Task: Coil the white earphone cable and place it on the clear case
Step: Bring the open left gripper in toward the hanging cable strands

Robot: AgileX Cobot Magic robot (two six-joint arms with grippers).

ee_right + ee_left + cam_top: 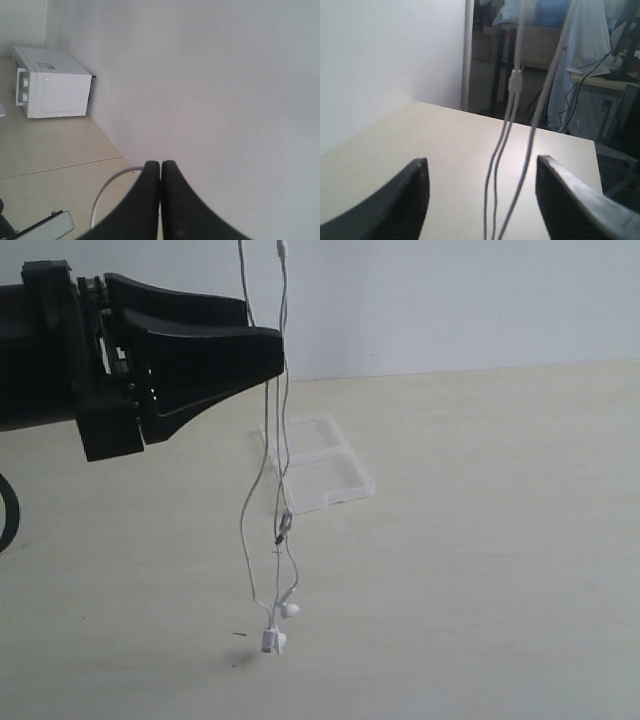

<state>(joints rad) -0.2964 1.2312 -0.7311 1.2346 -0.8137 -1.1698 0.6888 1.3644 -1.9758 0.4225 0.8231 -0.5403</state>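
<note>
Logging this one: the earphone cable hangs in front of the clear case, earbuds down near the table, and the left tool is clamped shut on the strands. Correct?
Not quite. The left tool is open: the left wrist view shows its fingers wide apart, with the strands of the earphone cable hanging between them. The rest stands: it hangs in front of the clear case, earbuds near the table.

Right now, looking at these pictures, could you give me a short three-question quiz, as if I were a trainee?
1. True or false: the white earphone cable lies coiled on the clear case.
2. The left fingers are: A) shut on the cable; B) open, with cable strands hanging between them; C) resting on the case.
3. Fill in: the earbuds dangle low, near the ____.
Key: 1 false; 2 B; 3 table.
</note>
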